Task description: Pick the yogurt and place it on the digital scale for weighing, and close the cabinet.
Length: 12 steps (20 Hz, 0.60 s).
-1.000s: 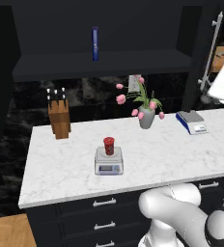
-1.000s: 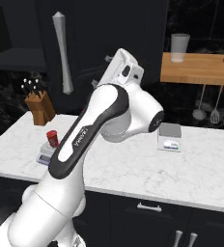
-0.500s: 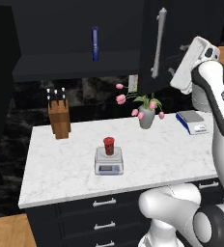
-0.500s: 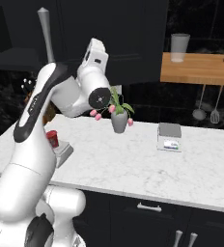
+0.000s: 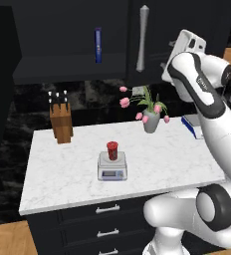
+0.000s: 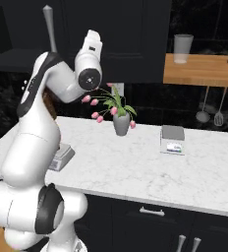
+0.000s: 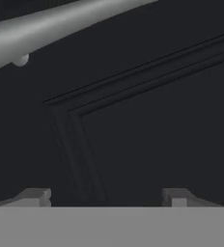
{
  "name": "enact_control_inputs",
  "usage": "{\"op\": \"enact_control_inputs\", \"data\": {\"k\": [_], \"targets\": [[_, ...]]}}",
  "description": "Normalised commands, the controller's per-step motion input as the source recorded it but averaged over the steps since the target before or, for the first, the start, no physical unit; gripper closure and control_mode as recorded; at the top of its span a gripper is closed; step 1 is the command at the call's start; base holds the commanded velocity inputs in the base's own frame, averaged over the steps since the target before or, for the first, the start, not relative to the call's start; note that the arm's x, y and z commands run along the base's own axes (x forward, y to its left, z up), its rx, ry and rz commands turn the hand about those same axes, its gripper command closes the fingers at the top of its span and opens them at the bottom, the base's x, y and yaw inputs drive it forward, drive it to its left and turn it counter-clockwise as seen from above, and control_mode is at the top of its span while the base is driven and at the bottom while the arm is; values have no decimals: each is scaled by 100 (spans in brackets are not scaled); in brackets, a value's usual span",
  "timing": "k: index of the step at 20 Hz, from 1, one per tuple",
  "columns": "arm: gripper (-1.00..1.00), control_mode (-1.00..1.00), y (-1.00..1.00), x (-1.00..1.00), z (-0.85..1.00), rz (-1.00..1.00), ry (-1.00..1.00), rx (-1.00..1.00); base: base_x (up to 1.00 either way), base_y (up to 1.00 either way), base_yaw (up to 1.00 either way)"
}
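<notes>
Sat on the digital scale (image 5: 112,168): the yogurt (image 5: 112,150), mid-desk (image 5: 62,184). Stood behind to the left: a knife block (image 5: 61,122); behind to the right: a flower vase (image 5: 150,122). Hung above: the cabinet (image 5: 187,20), bottle (image 5: 98,45) inside.

The digital scale (image 6: 62,155) is being mostly hidden behind the arm in the right base view. The cabinet (image 7: 147,135) handle (image 7: 61,26) is being cut off by the hand view's edges.

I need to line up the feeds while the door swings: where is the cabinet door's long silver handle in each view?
Left base view: handle upright, top centre, left of the arm.
Right base view: handle upper left, above the arm's elbow.
Hand view: handle slants across the top.
Shared landmark: pink flowers in the grey vase, in both base views.
</notes>
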Motion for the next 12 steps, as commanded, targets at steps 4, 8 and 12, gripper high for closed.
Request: {"op": "enact_control_inputs", "data": {"k": [4, 8, 12], "targets": [[-100, -100, 3, 84, -18, -4, 0, -2, 0, 0, 0], [-100, -100, 26, 99, -47, -9, -9, -2, 0, 0, 0], [-100, -100, 17, 92, -59, -9, -12, 0, 0, 0, 0]]}}
